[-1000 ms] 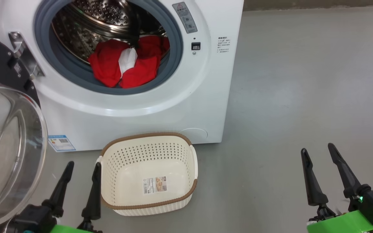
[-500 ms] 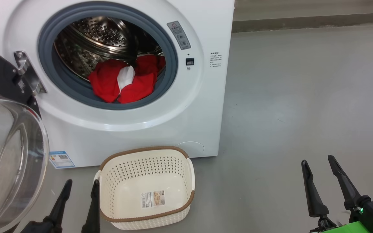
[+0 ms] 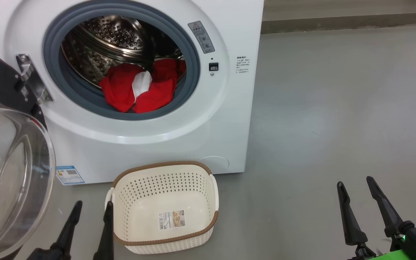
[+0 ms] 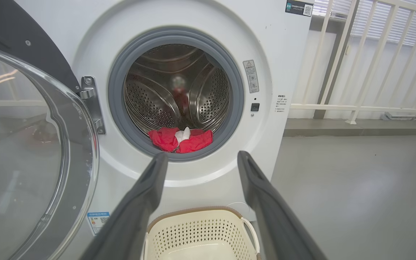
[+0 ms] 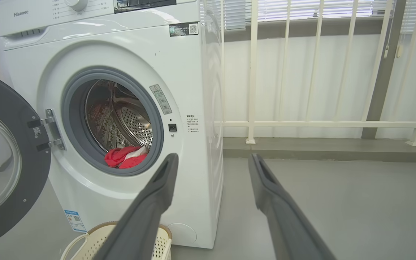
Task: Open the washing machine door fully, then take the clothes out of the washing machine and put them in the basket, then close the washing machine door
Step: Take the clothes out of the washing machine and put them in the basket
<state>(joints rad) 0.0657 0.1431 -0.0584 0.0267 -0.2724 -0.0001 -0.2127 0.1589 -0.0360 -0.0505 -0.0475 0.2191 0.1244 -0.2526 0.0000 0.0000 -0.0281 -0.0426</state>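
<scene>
The white washing machine (image 3: 200,137) (image 4: 284,65) (image 5: 193,72) stands with its door (image 3: 9,173) (image 4: 24,144) (image 5: 2,162) swung wide open on the left. Red clothes (image 3: 135,88) (image 4: 180,139) (image 5: 123,157) with a white piece lie at the front lip of the steel drum. The cream basket (image 3: 164,207) (image 4: 199,234) (image 5: 96,243) sits on the floor before the machine, holding nothing but a sticker. My left gripper (image 3: 92,207) (image 4: 200,159) is open beside the basket's left rim. My right gripper (image 3: 354,182) (image 5: 211,159) is open over bare floor to the right.
Grey floor (image 3: 338,108) stretches to the right of the machine. A white railing (image 5: 320,122) (image 4: 356,104) and a low ledge run along the back wall. The open door's glass bowl bulges close to my left gripper.
The head view has risen, so machine and basket sit lower in the picture. Both grippers stay open low in the view; clothes, basket and door have not moved.
</scene>
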